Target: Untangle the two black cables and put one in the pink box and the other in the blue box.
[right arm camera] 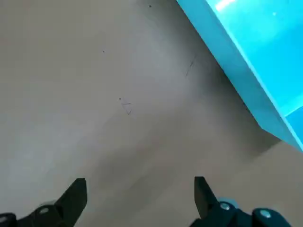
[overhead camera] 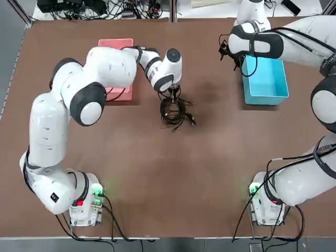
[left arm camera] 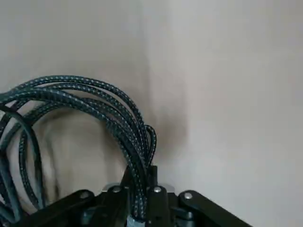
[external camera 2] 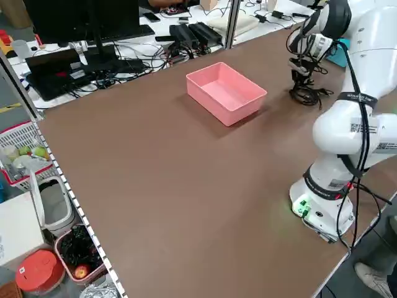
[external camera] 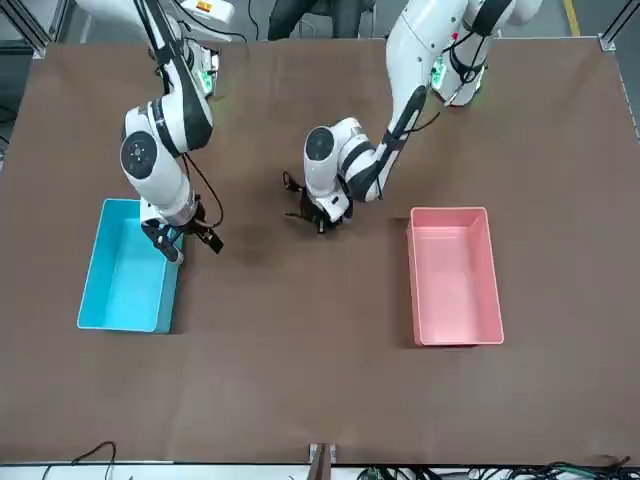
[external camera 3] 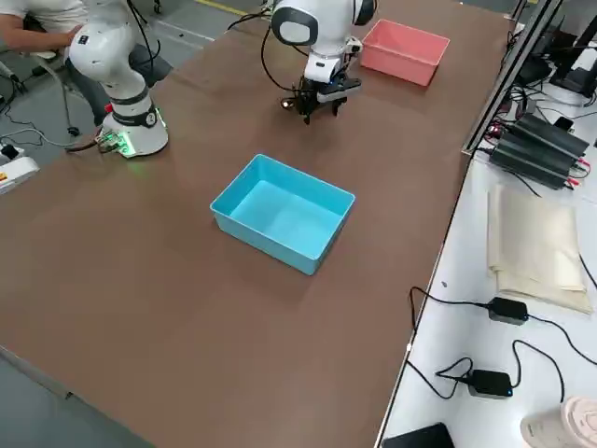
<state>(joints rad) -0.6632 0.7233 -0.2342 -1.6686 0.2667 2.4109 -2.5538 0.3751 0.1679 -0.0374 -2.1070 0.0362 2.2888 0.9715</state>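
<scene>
The two black cables (overhead camera: pixel 173 111) lie in one tangled bundle of loops at mid-table, between the boxes. My left gripper (overhead camera: pixel 172 95) stands at the bundle's far edge. In the left wrist view it (left arm camera: pixel 141 208) is shut on several braided strands of the cables (left arm camera: pixel 94 97). The pink box (external camera: pixel 455 275) holds nothing and sits to the robot's left of the bundle, partly under the left arm in the top view. The blue box (overhead camera: pixel 265 79) also holds nothing, on the robot's right. My right gripper (right arm camera: pixel 138 196) hovers open over bare table beside the blue box (right arm camera: pixel 246 71).
The brown table (overhead camera: pixel 173 178) reaches well beyond the boxes on every side. Both arm bases (overhead camera: pixel 86 207) stand at the near edge. Loose cords, adapters and a folded cloth (external camera 3: pixel 536 247) lie on a bench beyond the table.
</scene>
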